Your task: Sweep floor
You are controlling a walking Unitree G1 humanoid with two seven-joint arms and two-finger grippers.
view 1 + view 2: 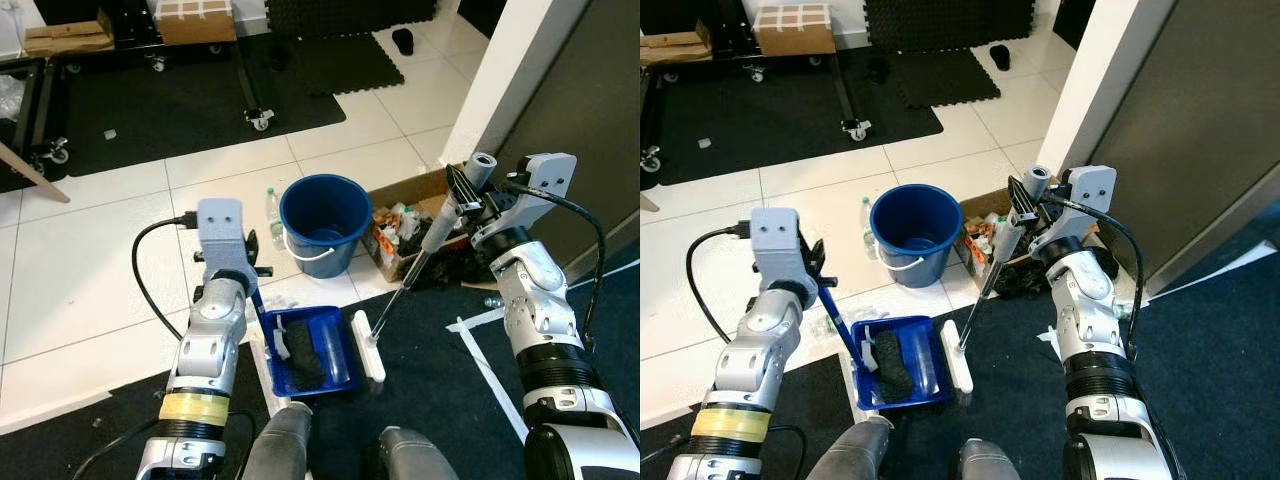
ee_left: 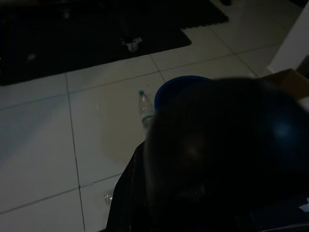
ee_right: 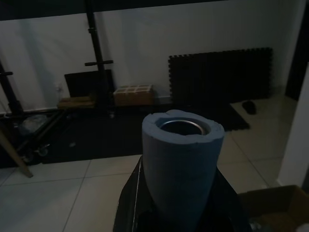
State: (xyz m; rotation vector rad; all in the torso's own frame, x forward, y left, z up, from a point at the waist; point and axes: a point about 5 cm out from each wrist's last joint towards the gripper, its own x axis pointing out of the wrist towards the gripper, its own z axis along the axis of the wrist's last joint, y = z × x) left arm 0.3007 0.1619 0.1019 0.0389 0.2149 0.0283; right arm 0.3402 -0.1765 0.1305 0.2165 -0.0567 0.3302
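Observation:
A blue dustpan [image 1: 305,350] lies on the dark carpet in front of my feet, holding a dark lump and a clear bottle. Its blue handle rises to my left gripper [image 1: 250,267], which is shut on it. To the right of the pan lies the white broom head [image 1: 368,345]. The thin broom pole [image 1: 410,275] slants up to a grey foam grip [image 3: 182,154], and my right gripper [image 1: 465,195] is shut on that grip. In the left wrist view a dark blurred shape blocks most of the picture.
A blue bucket [image 1: 345,255] stands on the white tiles just beyond the dustpan, with a plastic bottle [image 1: 270,205] beside it. A cardboard box of rubbish [image 1: 410,225] sits to its right against a white pillar [image 1: 500,70]. A wheeled rack [image 1: 258,118] stands on black mats further back.

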